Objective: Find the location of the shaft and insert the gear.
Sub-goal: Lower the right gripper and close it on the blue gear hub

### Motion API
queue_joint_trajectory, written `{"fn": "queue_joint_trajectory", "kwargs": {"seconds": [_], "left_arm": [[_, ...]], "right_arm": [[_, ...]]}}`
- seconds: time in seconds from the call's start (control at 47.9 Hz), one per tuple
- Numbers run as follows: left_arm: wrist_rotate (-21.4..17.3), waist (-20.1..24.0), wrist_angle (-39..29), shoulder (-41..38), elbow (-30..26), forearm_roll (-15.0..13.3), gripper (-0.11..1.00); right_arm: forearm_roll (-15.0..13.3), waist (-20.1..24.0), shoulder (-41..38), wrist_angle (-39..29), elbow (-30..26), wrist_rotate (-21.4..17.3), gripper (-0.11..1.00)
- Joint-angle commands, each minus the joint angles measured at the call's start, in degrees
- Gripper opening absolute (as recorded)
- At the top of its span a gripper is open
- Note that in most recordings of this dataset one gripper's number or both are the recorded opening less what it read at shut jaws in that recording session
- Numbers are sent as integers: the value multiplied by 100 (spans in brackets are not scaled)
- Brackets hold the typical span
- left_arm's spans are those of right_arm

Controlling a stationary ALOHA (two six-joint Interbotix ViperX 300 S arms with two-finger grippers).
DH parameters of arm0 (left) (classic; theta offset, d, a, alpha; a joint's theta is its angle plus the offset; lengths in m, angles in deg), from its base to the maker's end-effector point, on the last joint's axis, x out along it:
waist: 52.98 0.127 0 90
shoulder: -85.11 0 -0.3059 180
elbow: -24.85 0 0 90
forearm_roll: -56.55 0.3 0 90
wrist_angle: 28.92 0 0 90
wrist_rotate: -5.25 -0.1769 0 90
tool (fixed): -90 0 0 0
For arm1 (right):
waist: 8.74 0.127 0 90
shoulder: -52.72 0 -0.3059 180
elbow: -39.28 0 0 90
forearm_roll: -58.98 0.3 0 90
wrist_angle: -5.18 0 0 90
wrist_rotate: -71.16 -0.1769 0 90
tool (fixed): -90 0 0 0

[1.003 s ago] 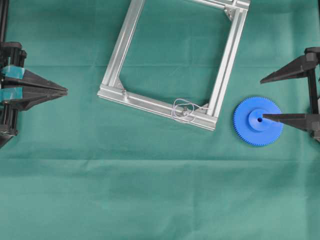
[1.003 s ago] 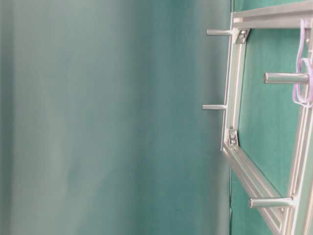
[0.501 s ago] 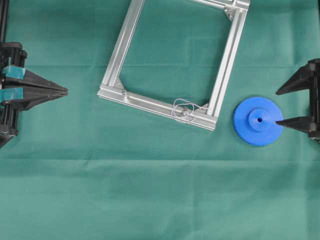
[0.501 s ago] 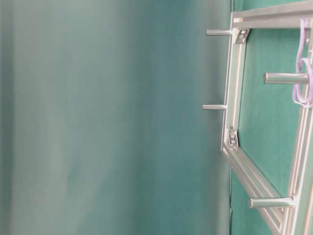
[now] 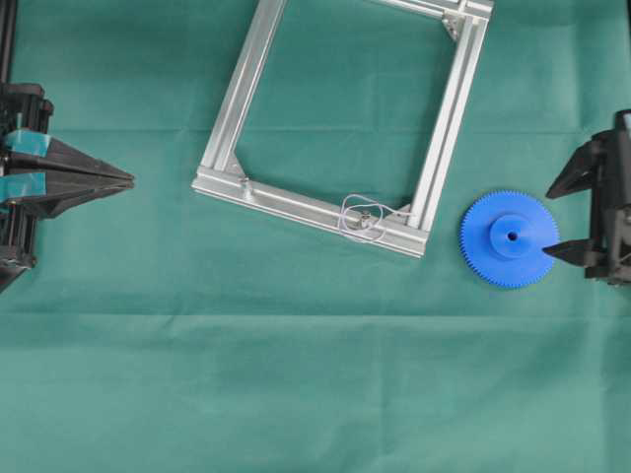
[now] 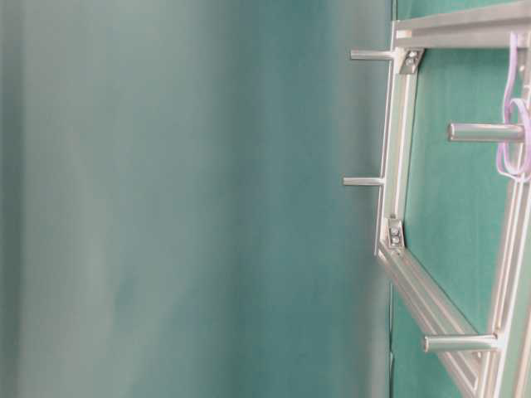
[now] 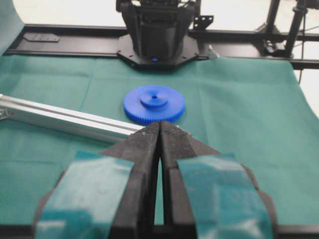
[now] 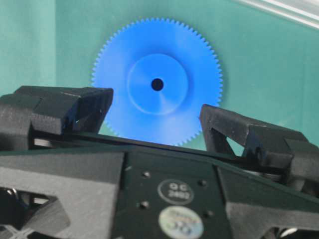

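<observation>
Overhead view: large flat bright blue plastic gear (image 5: pixel 510 238), fine teeth around rim, raised round hub, small dark centre hole, lying flat on matte green cloth (image 5: pixel 296 394) at right of centre, just right of near-right corner of frame. Rectangular silver extruded-aluminium frame (image 5: pixel 237 99), grooved rails, triangular corner brackets, tilted on cloth; far edge cut off by picture border. Tiny silver metal shaft (image 5: pixel 366 220) with thin pale wire (image 5: pixel 347 219) looped around it, seated on near rail close to near-right corner, well left of gear.

Black right gripper (image 5: pixel 566 219) at right edge, spread wide and empty, 1 finger tip over gear's right rim, other finger clear of it on far side; contact with gear not discernible. Black left gripper (image 5: pixel 128 181) at left edge, teal tape on finger bases, fingers pressed together on nothing, well apart from frame.

Right wrist view: gear (image 8: pixel 157 83) centred between 2 blunt black fingers (image 8: pixel 60 110), frame rail blurred at top right.

Left wrist view: clenched taped fingers (image 7: pixel 149 149) in foreground, gear (image 7: pixel 154 104) beyond, black arm base and dark rails behind.

Table-level view: picture turned sideways, mostly blurred green; frame (image 6: pixel 398 166) with several smooth steel pins, 1 (image 6: pixel 485 132) beside a pale loop, gear hidden.
</observation>
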Motion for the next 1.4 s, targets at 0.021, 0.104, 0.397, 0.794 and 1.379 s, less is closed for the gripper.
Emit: {"fn": "queue_joint_trajectory", "kwargs": {"seconds": [0.021,0.104,0.397,0.794,1.379], "left_arm": [[-9,9,26,-53,-88,-18,0],[-9,9,35,-53,-79,-18,0],[-9,9,26,-53,-79,-18,0],[0,9,26,-53,-53,-18,0],[0,9,26,-62,-44,-18,0]], "right_arm": [[-18,79,-308,229,-97,0,92],[-9,105,-598,378,-88,-9,92],[-18,105,-1292,844,-35,-9,92],[-18,105,-1600,1547,264,-35,92],[-105,88,-1907,1758,308,-35,92]]}}
